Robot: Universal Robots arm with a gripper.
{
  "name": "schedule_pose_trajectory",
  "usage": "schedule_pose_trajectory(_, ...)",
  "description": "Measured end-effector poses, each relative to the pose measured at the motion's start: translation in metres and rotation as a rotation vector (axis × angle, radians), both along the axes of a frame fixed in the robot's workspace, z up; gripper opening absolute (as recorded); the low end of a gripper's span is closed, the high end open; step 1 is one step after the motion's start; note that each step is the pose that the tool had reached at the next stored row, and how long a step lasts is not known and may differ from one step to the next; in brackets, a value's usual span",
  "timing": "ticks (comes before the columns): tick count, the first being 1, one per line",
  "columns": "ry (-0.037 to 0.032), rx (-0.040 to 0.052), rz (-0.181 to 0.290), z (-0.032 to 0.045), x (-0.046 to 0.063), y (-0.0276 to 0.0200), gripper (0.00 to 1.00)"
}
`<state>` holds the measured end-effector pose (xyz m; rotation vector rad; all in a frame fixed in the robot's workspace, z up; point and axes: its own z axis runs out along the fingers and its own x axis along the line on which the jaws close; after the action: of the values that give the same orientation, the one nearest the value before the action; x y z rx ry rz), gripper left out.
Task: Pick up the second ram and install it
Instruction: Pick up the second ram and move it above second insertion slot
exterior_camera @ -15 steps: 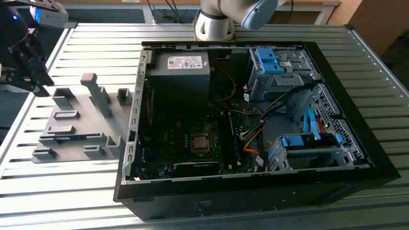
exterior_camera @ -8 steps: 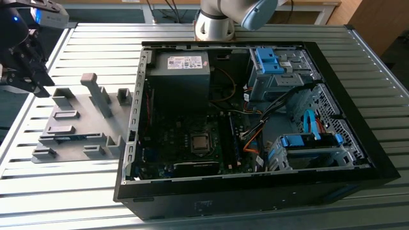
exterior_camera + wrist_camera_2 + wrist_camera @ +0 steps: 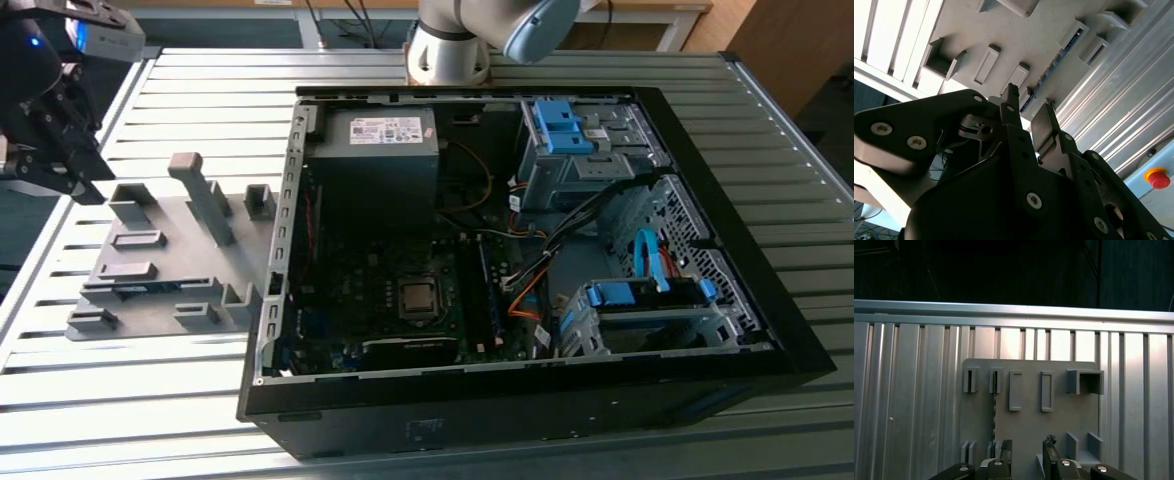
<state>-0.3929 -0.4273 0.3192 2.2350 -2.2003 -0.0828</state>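
The 2 dark fingers [image 3: 1005, 454] of the gripper [image 3: 1027, 454] are spread apart with nothing between them, poised above a grey holder plate [image 3: 1029, 425] and not touching it. The memory stick [image 3: 994, 410] stands on its thin edge in a slot of that plate, running between small raised blocks [image 3: 970, 380] at either end. In the first wrist view it lies just to one side of the gap between the fingers. In the second wrist view it appears as a narrow dark strip with bluish glints beyond the fingertips. In the exterior view the plate lies flat on the slatted metal tabletop [image 3: 134, 400]. An open computer case [image 3: 534, 420] stands just beside it at the exterior view's right, and the gripper hangs above the plate at the exterior view's left
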Motion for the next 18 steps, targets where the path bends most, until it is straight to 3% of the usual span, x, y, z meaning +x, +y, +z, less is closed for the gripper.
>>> schedule_pose_trajectory(18, 0.0005, 0.0001, 0.000, -0.0061, -0.0001, -0.0025, 0.38)
